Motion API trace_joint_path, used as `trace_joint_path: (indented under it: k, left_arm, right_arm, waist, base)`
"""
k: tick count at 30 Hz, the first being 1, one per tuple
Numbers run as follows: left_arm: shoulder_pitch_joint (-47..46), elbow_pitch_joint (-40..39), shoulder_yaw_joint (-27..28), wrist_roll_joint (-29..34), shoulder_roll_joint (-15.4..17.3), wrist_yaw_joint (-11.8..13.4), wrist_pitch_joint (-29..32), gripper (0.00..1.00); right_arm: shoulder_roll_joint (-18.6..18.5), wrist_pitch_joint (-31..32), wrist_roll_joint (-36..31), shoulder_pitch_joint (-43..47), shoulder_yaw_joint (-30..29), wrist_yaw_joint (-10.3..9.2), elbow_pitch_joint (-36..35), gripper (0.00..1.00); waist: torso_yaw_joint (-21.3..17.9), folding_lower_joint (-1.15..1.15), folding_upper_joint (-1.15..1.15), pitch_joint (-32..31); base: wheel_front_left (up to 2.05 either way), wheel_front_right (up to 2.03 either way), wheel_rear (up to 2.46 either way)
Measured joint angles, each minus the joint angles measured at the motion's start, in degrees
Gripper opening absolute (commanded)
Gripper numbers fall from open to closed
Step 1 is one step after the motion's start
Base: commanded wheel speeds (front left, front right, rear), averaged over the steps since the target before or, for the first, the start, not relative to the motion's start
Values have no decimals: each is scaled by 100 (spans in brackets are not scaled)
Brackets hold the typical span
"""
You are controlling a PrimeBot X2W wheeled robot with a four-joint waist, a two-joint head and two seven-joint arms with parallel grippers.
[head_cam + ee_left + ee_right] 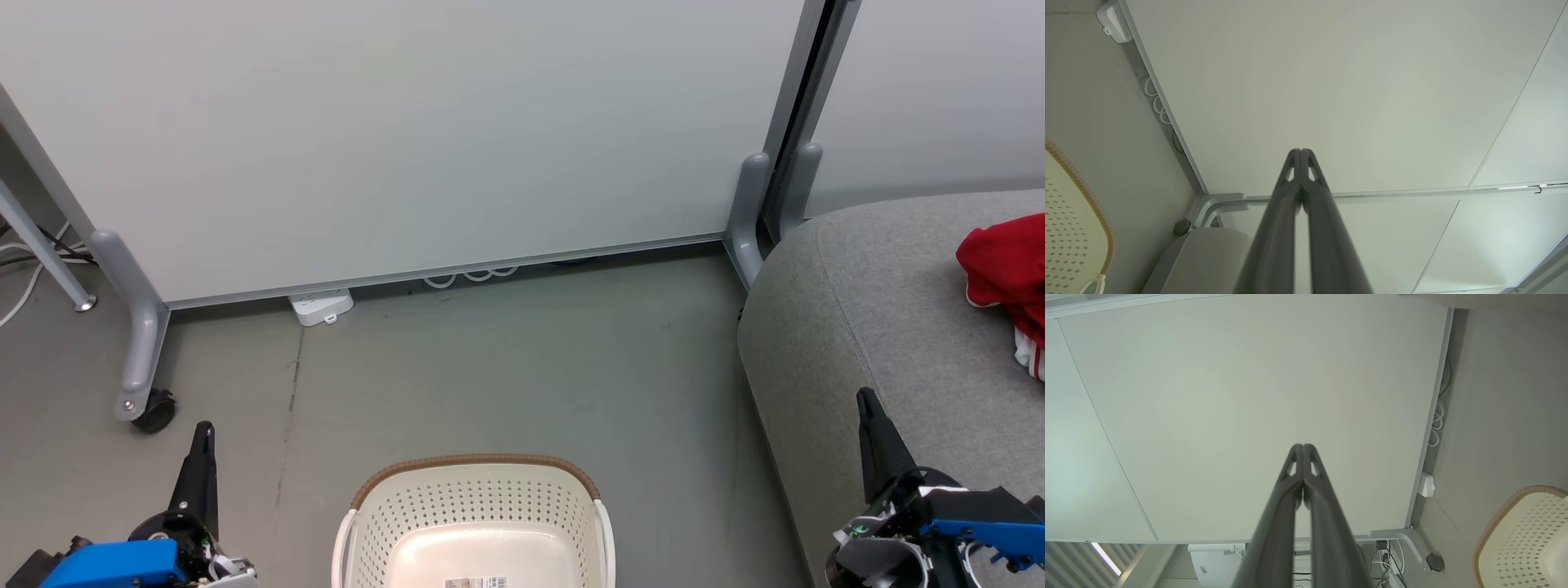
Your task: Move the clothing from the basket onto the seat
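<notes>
A grey floor (531,367) runs to a white partition panel (408,139). The left hand (204,430) and right hand (867,398) are both clenched on nothing. Between them stands the basket (478,460), its visible inside bare cream plastic with a label (476,582). The red clothing (1000,261) lies on the seat (865,310), beyond and right of the right hand.

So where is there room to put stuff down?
The grey seat is bare from its rounded corner up to the red clothing, bunched at the head view's right edge. The floor between the basket and the white partition is bare too, apart from a power strip by the partition.
</notes>
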Motion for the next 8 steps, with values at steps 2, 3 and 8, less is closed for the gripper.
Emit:
trace_joint_path:
  k: [2, 3, 8]
  left_arm:
    - [0, 0, 0, 0, -1, 0, 0, 0]
    - [0, 0, 0, 0, -1, 0, 0, 0]
    - [0, 0, 1, 0, -1, 0, 1, 0]
  right_arm:
    - [0, 0, 0, 0, 0, 0, 0, 0]
    - [0, 0, 0, 0, 0, 0, 0, 0]
    - [0, 0, 0, -1, 0, 0, 1, 0]
  waist:
    - [0, 0, 0, 0]
    - [0, 0, 0, 0]
    - [0, 0, 0, 0]
  base:
    - [0, 0, 0]
    - [0, 0, 0]
    - [0, 0, 0]
